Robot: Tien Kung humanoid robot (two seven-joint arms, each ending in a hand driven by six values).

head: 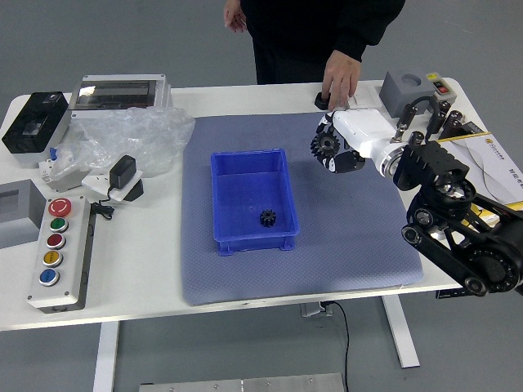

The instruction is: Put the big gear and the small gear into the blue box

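Gear, big, held in right fingers

Well left of the fingers, a button panel lies near clear plastic. Beyond them, rightward, stands a grey block.

Box: smooth blue plastic, light sheen. Gear in box: black, matt. Bag, far left: clear plastic, crinkled, glossy. Mat: matt grey. Surface: smooth, white. Person's sleeve: black cloth, matt.
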